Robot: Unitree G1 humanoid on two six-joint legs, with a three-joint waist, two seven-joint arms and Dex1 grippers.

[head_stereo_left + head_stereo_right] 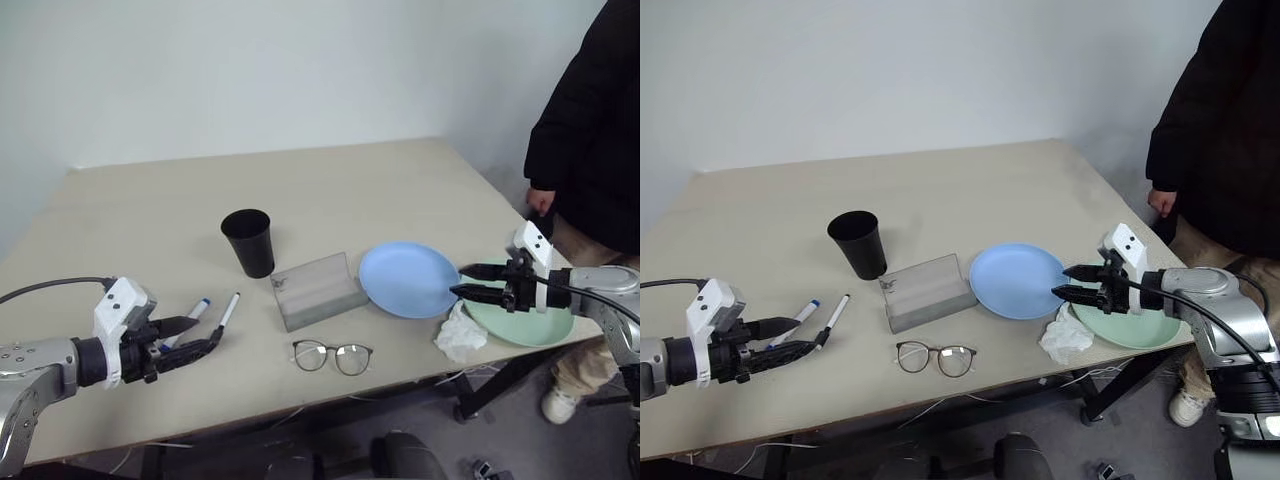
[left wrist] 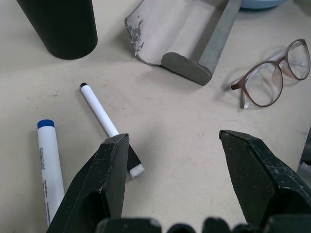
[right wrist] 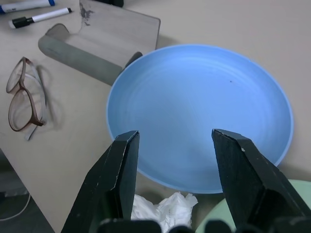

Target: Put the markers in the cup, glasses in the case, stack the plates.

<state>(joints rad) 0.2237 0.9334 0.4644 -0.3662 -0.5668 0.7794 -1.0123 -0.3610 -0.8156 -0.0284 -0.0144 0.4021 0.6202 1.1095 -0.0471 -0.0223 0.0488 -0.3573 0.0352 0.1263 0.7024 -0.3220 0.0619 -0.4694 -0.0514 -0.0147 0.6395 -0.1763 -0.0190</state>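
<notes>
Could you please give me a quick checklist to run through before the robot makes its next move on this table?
1. Left gripper open, empty: ok.
2. Right gripper open, empty, over the blue plate: ok.
3. Markers lying free on the table, just ahead of the left gripper: ok.
4. Cup upright, mouth free: ok.
5. Case lying open beside the glasses: ok.
6. Green plate free for stacking: not ok, the right gripper hangs over it and a crumpled tissue sits at its rim; whether they touch, cannot tell.
</notes>
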